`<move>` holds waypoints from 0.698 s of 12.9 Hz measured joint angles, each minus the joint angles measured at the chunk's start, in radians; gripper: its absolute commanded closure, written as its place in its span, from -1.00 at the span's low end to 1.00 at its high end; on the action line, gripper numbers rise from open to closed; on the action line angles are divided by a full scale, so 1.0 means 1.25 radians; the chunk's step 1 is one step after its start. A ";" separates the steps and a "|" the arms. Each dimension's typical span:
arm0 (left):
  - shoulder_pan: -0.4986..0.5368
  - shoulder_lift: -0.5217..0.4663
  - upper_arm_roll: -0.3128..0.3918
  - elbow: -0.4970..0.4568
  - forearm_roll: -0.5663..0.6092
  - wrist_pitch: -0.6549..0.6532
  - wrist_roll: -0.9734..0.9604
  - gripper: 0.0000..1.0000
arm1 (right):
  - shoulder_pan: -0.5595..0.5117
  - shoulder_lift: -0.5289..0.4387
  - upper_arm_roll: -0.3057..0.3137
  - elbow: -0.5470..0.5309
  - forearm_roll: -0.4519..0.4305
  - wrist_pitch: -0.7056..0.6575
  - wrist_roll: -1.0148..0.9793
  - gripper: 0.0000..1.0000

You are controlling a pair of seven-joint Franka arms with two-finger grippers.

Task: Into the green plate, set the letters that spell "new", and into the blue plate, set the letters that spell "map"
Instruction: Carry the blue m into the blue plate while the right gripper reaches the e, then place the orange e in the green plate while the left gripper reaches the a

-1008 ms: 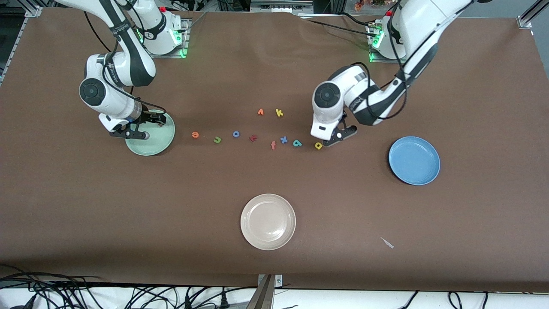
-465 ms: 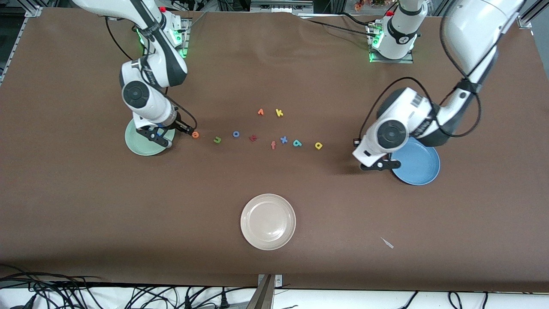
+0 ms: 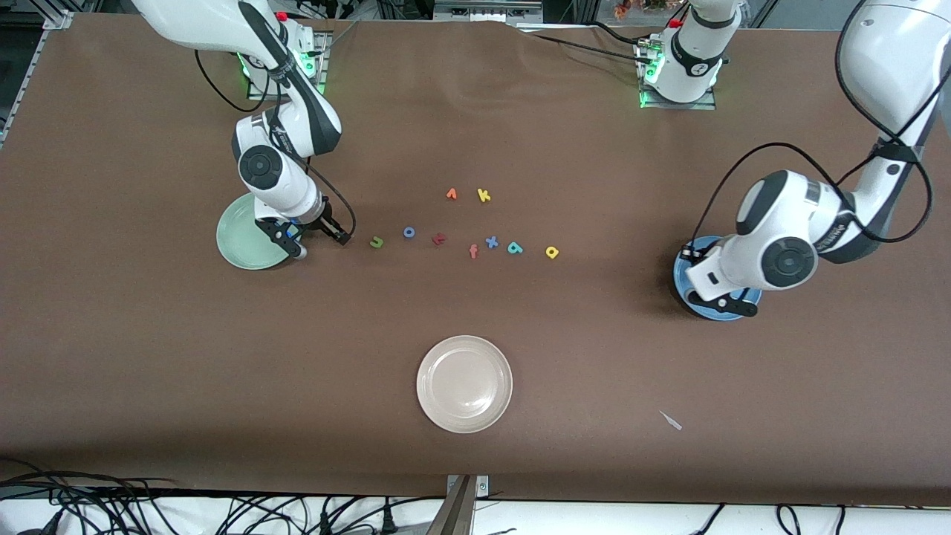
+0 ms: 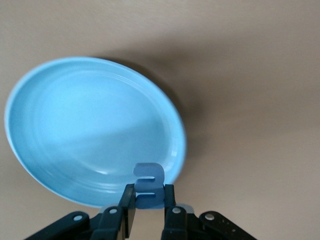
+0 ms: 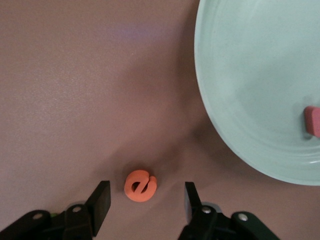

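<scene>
My left gripper is shut on the blue "m" and hangs over the rim of the blue plate, also seen in the front view. My right gripper stands open low over the table beside the green plate, its fingers on either side of the orange "e" without touching it. The salmon-red "w" lies in the green plate. On the table lie the green "n", teal "p" and yellow "a".
Other letters share the row: blue "o", dark red "t", orange "f", blue "x", with orange "v" and yellow "k" farther from the front camera. A beige plate sits nearer to it.
The left arm carried the blue "m" from the letter row to over the blue plate. The right gripper left the green plate and came down around the orange "e".
</scene>
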 measured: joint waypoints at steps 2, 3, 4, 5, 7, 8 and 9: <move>0.028 0.014 0.007 0.000 0.004 0.019 0.068 -0.07 | 0.005 0.002 0.000 -0.001 0.000 0.001 0.008 -0.19; 0.035 0.021 0.007 -0.001 0.008 0.028 0.092 -0.99 | 0.006 0.003 0.000 -0.001 0.000 0.005 0.009 -0.19; 0.038 0.027 0.007 -0.001 0.013 0.030 0.117 -1.00 | 0.006 0.004 0.000 -0.002 0.000 0.015 0.011 -0.16; 0.038 0.029 0.007 -0.001 0.013 0.030 0.138 -1.00 | 0.006 0.006 0.000 -0.004 0.000 0.028 0.011 -0.16; 0.037 0.029 -0.002 0.001 0.011 0.030 0.141 -1.00 | 0.006 0.011 0.000 -0.014 0.000 0.054 0.012 -0.04; 0.036 0.029 -0.008 0.001 0.004 0.031 0.122 -1.00 | 0.006 0.013 0.000 -0.021 0.000 0.065 0.012 0.21; 0.034 0.029 -0.018 0.001 -0.013 0.034 0.087 -1.00 | 0.006 0.014 0.000 -0.025 0.000 0.074 0.013 0.61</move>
